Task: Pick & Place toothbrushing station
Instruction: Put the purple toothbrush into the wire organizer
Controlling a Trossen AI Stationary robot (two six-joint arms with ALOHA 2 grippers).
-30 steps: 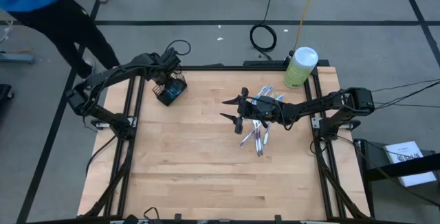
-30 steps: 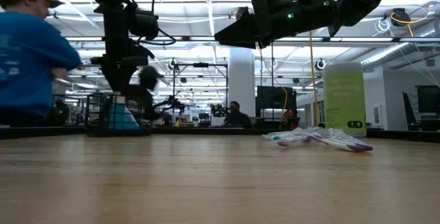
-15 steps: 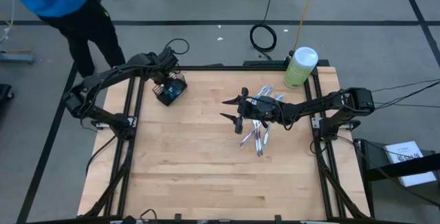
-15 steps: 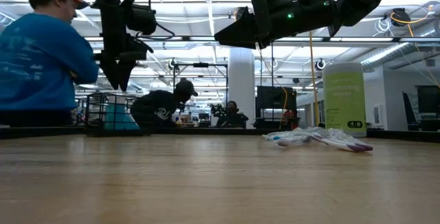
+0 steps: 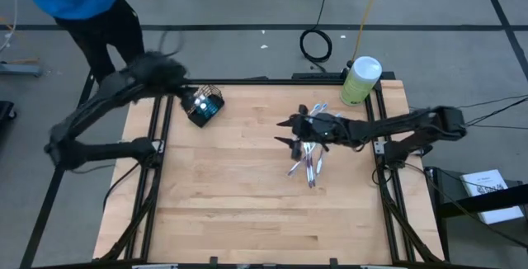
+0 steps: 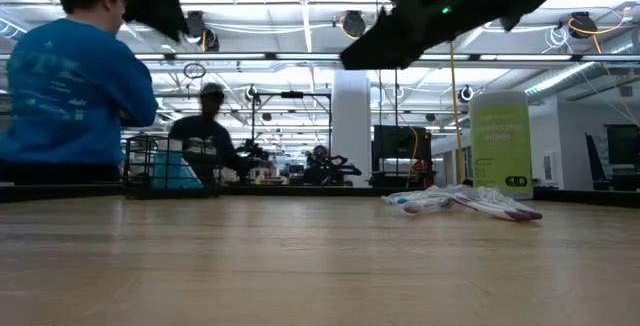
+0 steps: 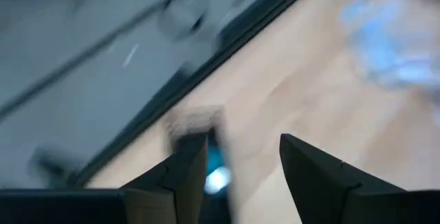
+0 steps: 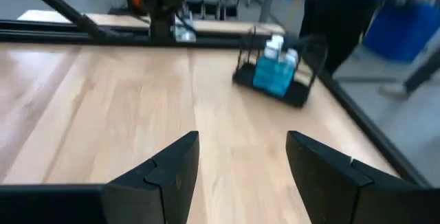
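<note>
Blue-white toothbrushes lying heaped centre-right of the counter, long axes toward frame bottom. Right end effector hovering over them, part open, empty, nearer. Left end effector parted, empty, near holder upper left.

Table: toothbrushes, holder, canister
</note>
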